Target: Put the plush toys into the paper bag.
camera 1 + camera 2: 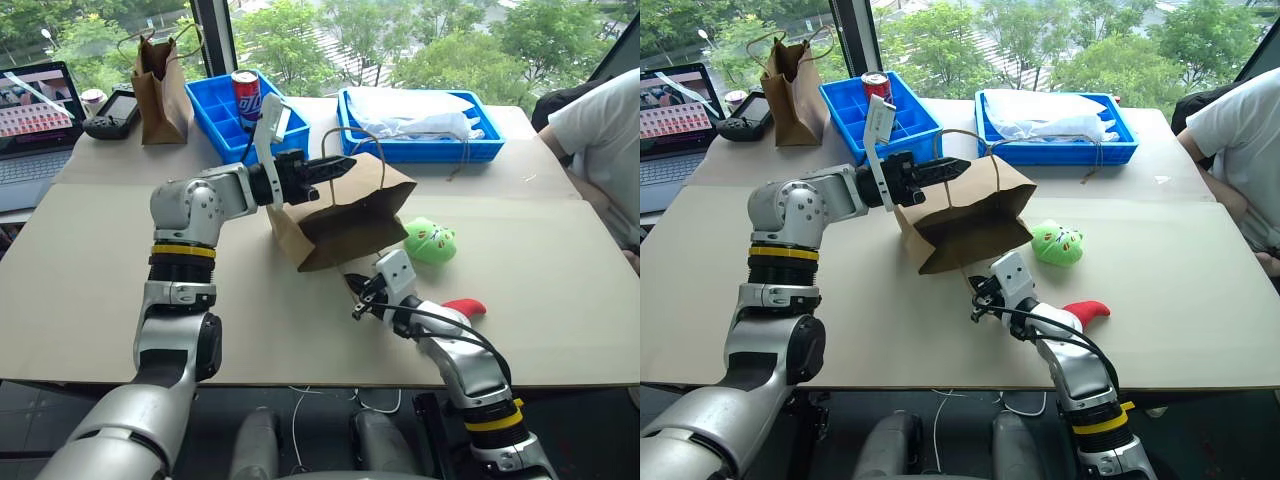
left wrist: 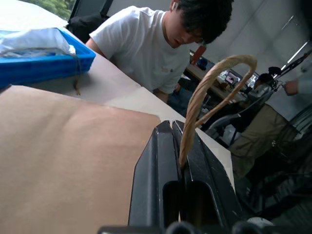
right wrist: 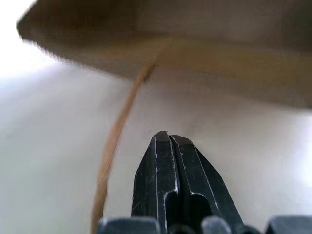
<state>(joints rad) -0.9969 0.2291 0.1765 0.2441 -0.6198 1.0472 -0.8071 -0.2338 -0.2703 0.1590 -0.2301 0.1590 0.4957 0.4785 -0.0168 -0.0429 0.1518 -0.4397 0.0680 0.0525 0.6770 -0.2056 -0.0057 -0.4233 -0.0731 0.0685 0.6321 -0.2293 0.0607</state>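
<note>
Left wrist view shows you the left pincer (image 2: pixel 181 127) clamped tight on a twine handle (image 2: pixel 210 85) of the paper bag (image 1: pixel 345 215), which hangs tilted, mouth toward the near edge of the worktop (image 1: pixel 90 270). Your right pincer (image 3: pixel 168 138) is fully closed and holds nothing, just below the bag. The green plush toy (image 1: pixel 431 241) lies beside the bag, the red pepper toy (image 1: pixel 466 307) nearer you.
</note>
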